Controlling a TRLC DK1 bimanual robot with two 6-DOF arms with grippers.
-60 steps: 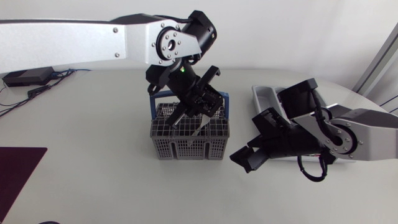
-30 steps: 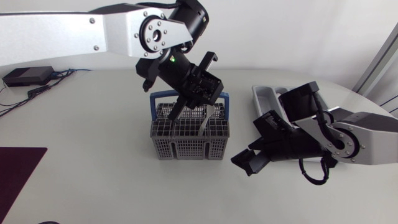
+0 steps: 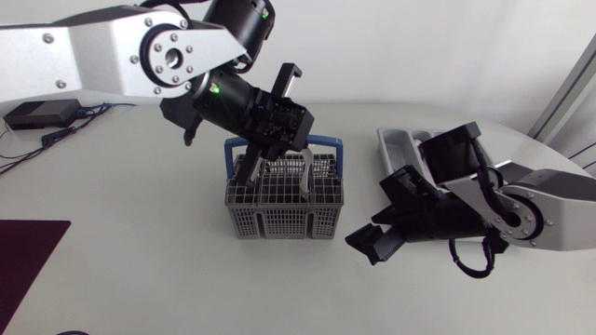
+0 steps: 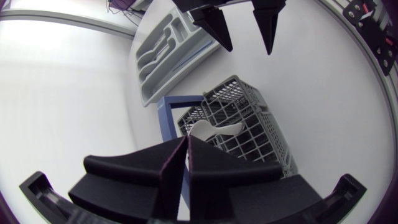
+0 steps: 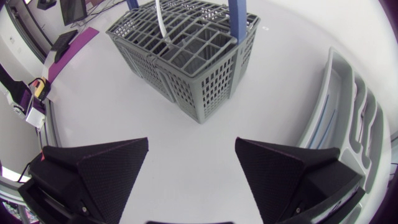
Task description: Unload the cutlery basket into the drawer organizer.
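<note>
Hanging from left pincer [image 4: 186,142], utensil [image 4: 210,129] over basket [image 4: 277,146].

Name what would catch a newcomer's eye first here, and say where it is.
The big silver left arm hangs over the grey cutlery basket at mid-table, its jaws shut on a pale piece of cutlery whose lower end is inside the basket. Beside the basket, the right arm holds its jaws wide open low over the table, in front of the grey drawer organizer.
</note>
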